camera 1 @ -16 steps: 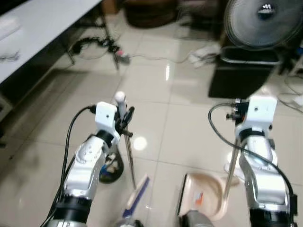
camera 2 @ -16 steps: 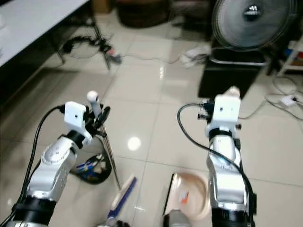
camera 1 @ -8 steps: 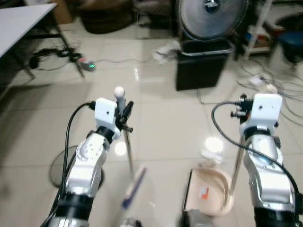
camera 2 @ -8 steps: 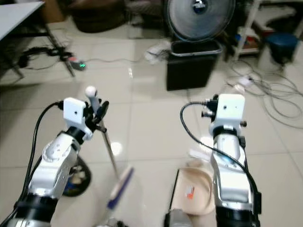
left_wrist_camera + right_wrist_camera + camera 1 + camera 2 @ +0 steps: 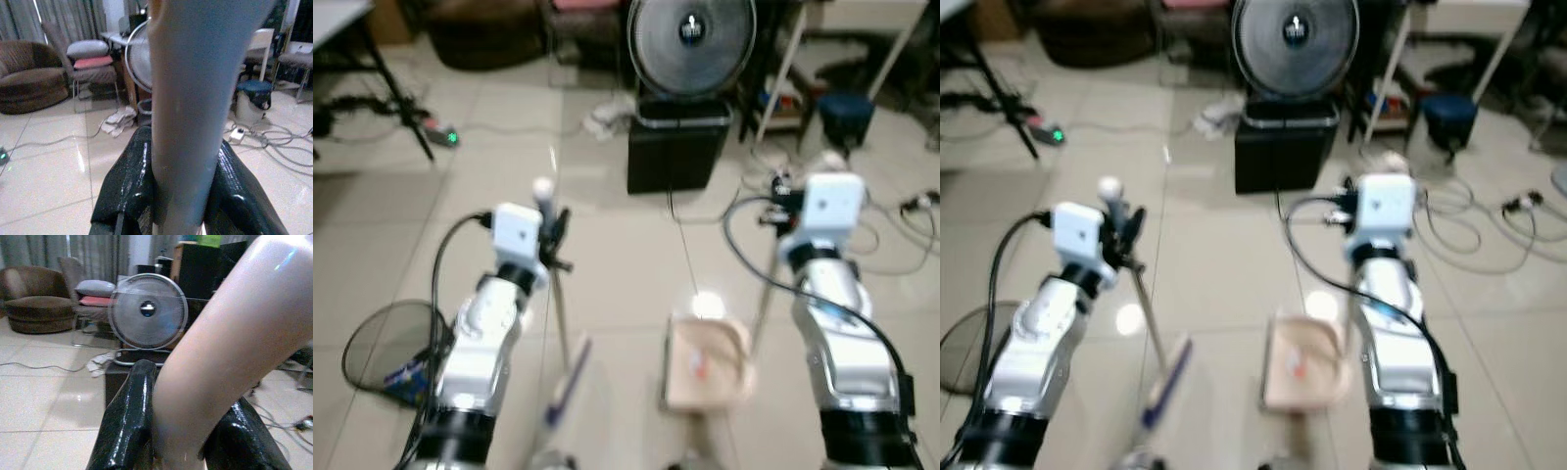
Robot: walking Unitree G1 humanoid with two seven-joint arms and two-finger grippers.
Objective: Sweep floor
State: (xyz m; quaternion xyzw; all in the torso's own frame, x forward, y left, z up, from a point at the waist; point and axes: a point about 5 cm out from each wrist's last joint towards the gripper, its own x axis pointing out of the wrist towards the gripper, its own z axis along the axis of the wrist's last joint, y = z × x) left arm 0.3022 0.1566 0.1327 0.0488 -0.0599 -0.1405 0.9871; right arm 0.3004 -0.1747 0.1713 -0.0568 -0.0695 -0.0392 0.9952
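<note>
Down from the head, left gripper [image 5: 551,227] clamped on the thin broom handle [image 5: 557,313], white knob on top; broom head [image 5: 566,384] low on the tiled floor [image 5: 607,255], blurred; right gripper [image 5: 818,176] up high, holding the dustpan handle [image 5: 762,308]; pink dustpan [image 5: 707,360] just off the floor between the two arms, just beside the broom head; round black mesh basket [image 5: 386,338] on the floor by the left arm; big fan [image 5: 691,44] on a black box [image 5: 674,152] further ahead; cables near it.

Along the left wrist, two black fingers [image 5: 124,188] pressed tight on the grey handle; brown sofa [image 5: 32,90] and chair behind.

Along the right wrist, black fingers [image 5: 131,423] squeezing the pale pink handle; fan straight ahead.
</note>
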